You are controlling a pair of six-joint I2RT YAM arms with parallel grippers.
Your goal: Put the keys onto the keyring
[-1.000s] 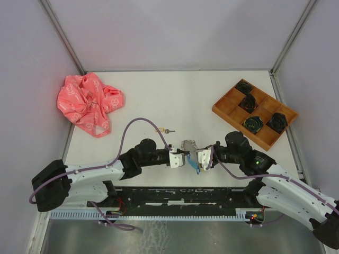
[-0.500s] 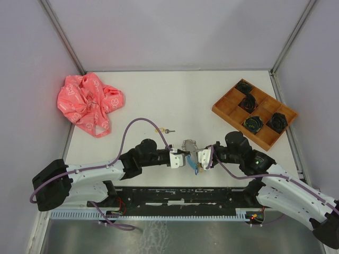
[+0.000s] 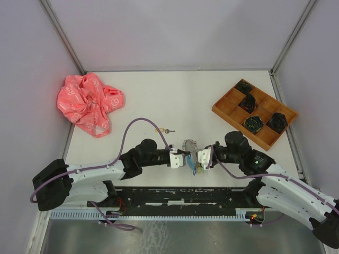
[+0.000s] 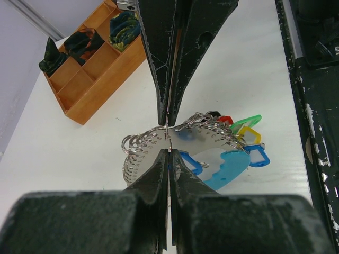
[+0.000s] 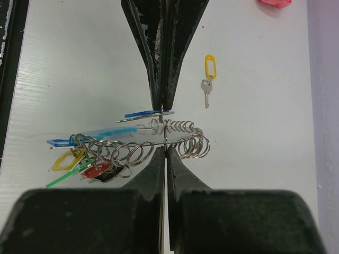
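both arms meet at the near middle of the table [image 3: 175, 100], pointing at each other with the keyring [image 3: 189, 145] between them. it's really a whole stack of silver rings bunched together, with plastic tags [image 4: 233, 164] in blue, green, yellow and red hanging off the near side.

the left gripper [image 3: 186, 159] comes in from the left. in its wrist view the left gripper [image 4: 167, 137] has both fingers pressed almost together, with just a thin bit of ring wire from the keyring [image 4: 212, 140] pinched between the tips.

the right gripper [image 3: 200, 159] comes in from the right and looks much the same. in its own camera the right gripper [image 5: 163, 128] is clamped down on a wire loop of the keyring [image 5: 137, 151], with no real gap between the fingers. the bunch seems to be lifted off the table between the two, though i can't tell for sure.

one loose key [image 3: 168, 130] with a yellow tag lies flat on the table just beyond the grippers, a bit to the left and apart from both. the right wrist view shows the key [image 5: 206, 87] clearly.

other stuff: a wooden tray [image 3: 222, 108] at the far right with black things [image 3: 252, 124] in some compartments, and a crumpled pink bag [image 3: 87, 103] at the far left.
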